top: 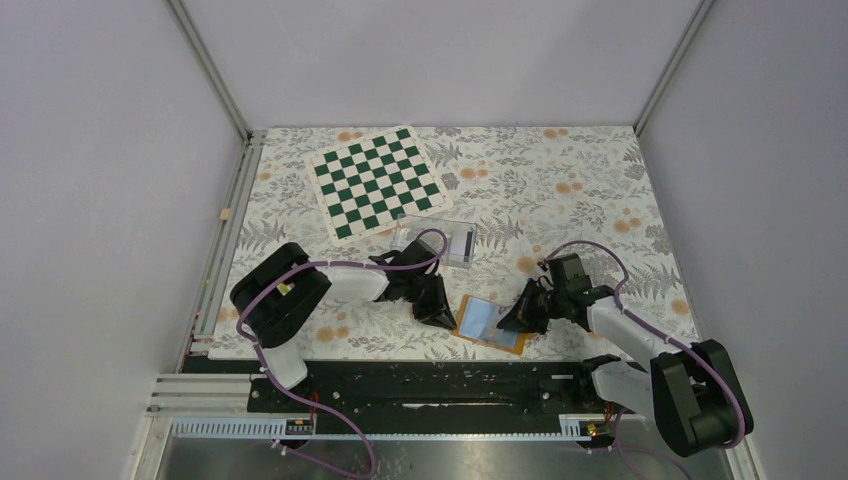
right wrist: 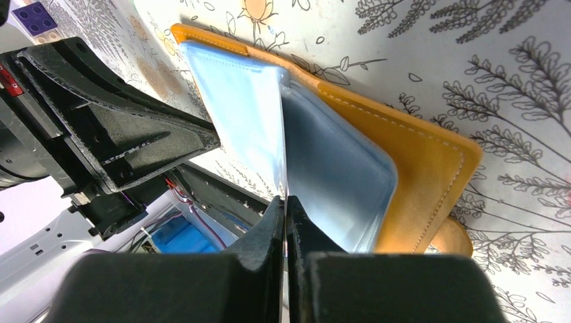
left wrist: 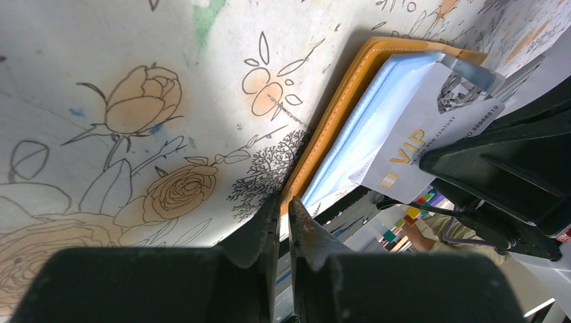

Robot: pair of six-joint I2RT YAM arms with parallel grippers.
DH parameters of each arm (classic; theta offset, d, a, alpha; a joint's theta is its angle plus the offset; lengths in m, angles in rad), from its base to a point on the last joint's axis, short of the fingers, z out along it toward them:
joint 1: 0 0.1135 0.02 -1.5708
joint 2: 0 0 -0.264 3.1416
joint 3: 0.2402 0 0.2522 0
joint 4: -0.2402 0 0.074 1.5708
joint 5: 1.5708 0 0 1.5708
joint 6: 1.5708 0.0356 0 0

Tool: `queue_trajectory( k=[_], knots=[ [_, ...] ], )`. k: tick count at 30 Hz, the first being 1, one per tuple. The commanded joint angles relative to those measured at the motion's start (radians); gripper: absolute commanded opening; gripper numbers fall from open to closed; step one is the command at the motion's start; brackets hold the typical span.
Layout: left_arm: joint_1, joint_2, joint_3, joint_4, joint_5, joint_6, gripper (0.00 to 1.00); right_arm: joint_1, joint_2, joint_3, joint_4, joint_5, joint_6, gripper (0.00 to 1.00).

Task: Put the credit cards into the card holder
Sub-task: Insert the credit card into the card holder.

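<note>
The card holder (right wrist: 431, 155) looks like orange leather or something leather-like, matt and finely grained, with a stitched seam along its rim. Its light blue inside is smooth with a soft sheen, like thin plastic film. The card (left wrist: 421, 141) over that blue lining is stiff, glossy plastic with shiny gold lettering. Under the card holder, the table cover (left wrist: 135, 54) is a matt printed sheet; cloth or paper, I cannot tell. On either side of the card holder, the left gripper (left wrist: 284, 203) and right gripper (right wrist: 284, 202) are matt black plastic with a rough, grainy face. Beyond the card holder, the box (top: 437, 240) is clear, glossy plastic.
</note>
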Motion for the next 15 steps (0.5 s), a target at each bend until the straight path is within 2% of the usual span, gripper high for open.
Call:
queue_trajectory(
  k=[1, 5, 11, 15],
  knots=[
    [-0.003, 0.031, 0.015, -0.023, -0.055, 0.016, 0.1, -0.002, -0.033, 0.005, -0.06, 0.047, 0.001, 0.0],
    [-0.003, 0.035, 0.016, -0.023, -0.054, 0.016, 0.1, -0.002, -0.054, 0.015, -0.07, 0.068, -0.009, 0.0],
    [-0.003, 0.039, 0.022, -0.022, -0.051, 0.019, 0.1, -0.002, -0.046, -0.035, 0.088, 0.031, 0.0, 0.0],
    [-0.003, 0.041, 0.024, -0.022, -0.05, 0.022, 0.1, -0.002, -0.014, -0.046, 0.131, 0.018, 0.007, 0.0]
  ],
)
